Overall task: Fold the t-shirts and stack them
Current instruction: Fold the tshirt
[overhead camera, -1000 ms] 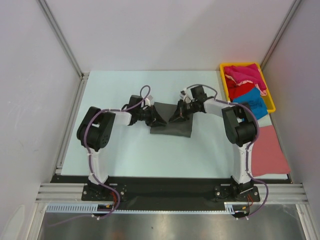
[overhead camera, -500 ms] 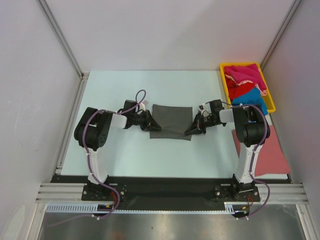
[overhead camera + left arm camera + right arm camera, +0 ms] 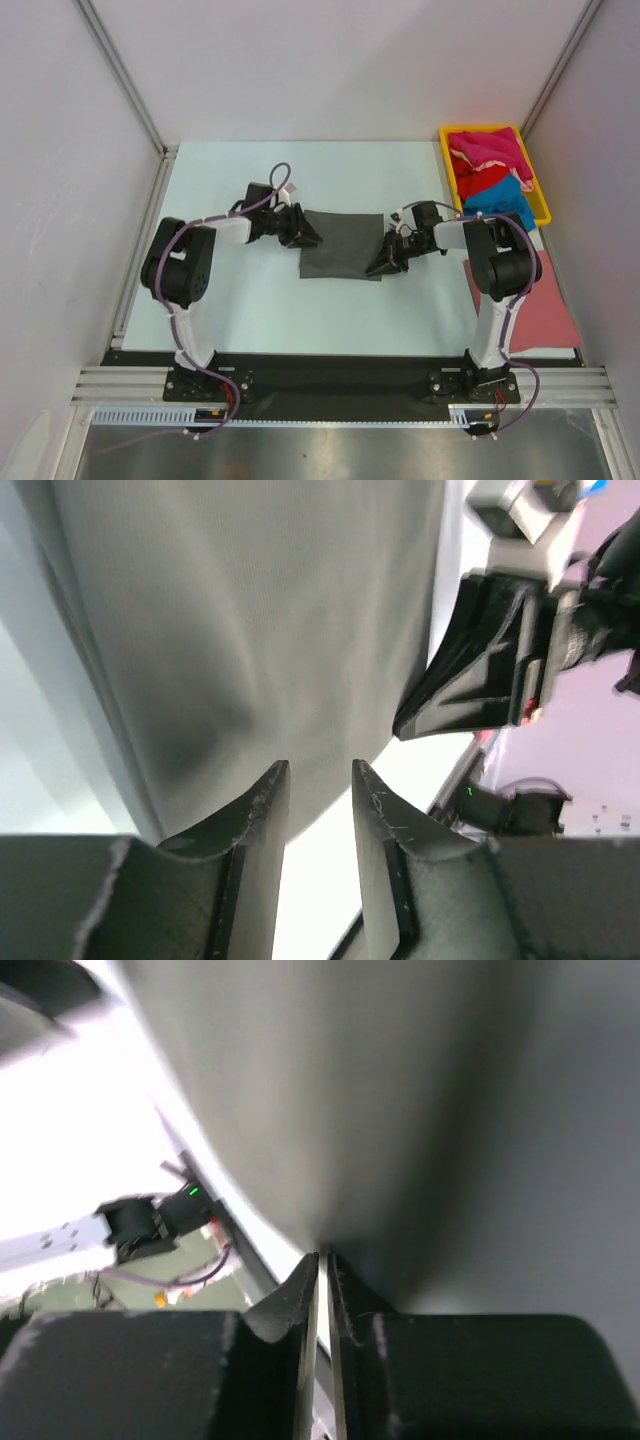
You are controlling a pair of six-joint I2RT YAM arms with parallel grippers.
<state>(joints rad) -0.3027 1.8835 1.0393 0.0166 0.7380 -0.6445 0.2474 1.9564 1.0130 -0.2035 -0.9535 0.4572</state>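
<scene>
A dark grey t-shirt (image 3: 341, 246) lies folded flat in the middle of the table. My left gripper (image 3: 306, 236) is moving over its left edge, open, and the left wrist view shows bare table between the fingers (image 3: 318, 770) with the grey cloth (image 3: 250, 610) just beyond the tips. My right gripper (image 3: 381, 266) sits low at the shirt's right near corner. Its jaws (image 3: 322, 1257) are shut to a hairline slit with no cloth showing in it, and the tips meet the cloth edge (image 3: 400, 1110). More t-shirts, magenta (image 3: 489, 148), red (image 3: 481, 181) and blue (image 3: 508, 201), are piled in a tray.
The yellow tray (image 3: 543, 208) stands at the back right corner. A salmon-pink shirt (image 3: 541, 300) lies flat along the right edge beside the right arm. Booth walls and metal posts close in the table on the left, back and right.
The right gripper moved from over the middle of the grey shirt to its right near corner, while the left barely moved, and the shirt lies much as before. The left jaws have opened.
</scene>
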